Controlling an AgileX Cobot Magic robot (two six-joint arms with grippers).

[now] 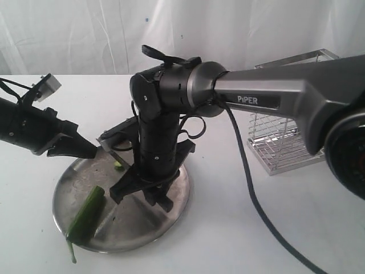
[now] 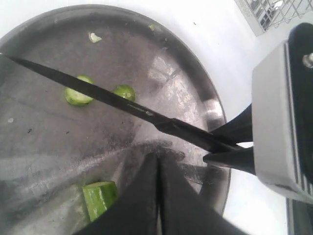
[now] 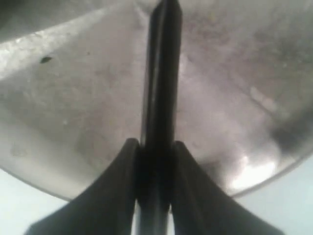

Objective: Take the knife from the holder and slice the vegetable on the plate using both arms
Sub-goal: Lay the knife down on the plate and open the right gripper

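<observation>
My right gripper (image 3: pixel 155 144) is shut on the knife (image 3: pixel 161 73), its fingers pressed against both sides of the black handle. From there the dark blade (image 2: pixel 122 102) reaches out low over the plate (image 2: pixel 49 147). That arm, marked "PiPER", points straight down over the plate's middle (image 1: pixel 145 191). The dark green vegetable (image 1: pixel 88 214) lies on the plate's front left; its cut end (image 2: pixel 100 196) faces inward and its stem hangs over the rim. Two cut slices (image 2: pixel 77 95) lie beside the blade. My left gripper (image 1: pixel 91 153) is shut and empty, just above the plate's left rim.
The silver wire holder (image 1: pixel 285 142) stands on the white table to the right of the plate (image 1: pixel 171 211), behind the right arm. A black cable runs from that arm across the table to the front right. White cloth hangs at the back.
</observation>
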